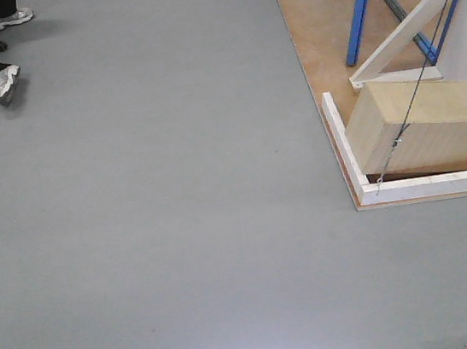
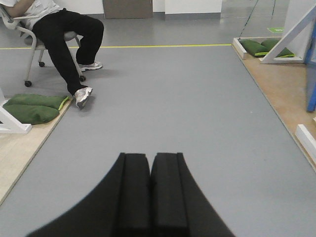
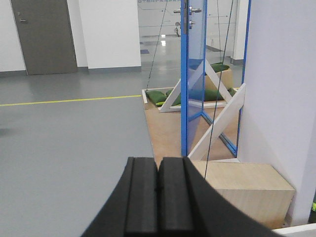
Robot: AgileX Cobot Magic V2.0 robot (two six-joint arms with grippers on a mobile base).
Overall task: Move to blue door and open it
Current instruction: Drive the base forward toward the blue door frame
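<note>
The blue door (image 3: pixel 195 74) stands ahead on the right in the right wrist view. It is a tall glossy blue panel seen nearly edge-on. Its steel lever handle (image 3: pixel 190 10) and the lock below it sit near the top of the frame. The door is several steps away from both grippers. My right gripper (image 3: pixel 158 165) is shut and empty, low in its view. My left gripper (image 2: pixel 150 163) is shut and empty, over grey floor. The front view shows only the lower part of the door panel, beside blue bars.
A wooden box (image 1: pixel 425 128) sits on a raised plywood platform (image 1: pixel 309 27) with a white rim, at right; a thin cable (image 1: pixel 421 64) runs to it. White braces (image 3: pixel 217 123) prop the door frame. A seated person (image 2: pixel 64 34) and green cushions (image 2: pixel 32 106) are at left.
</note>
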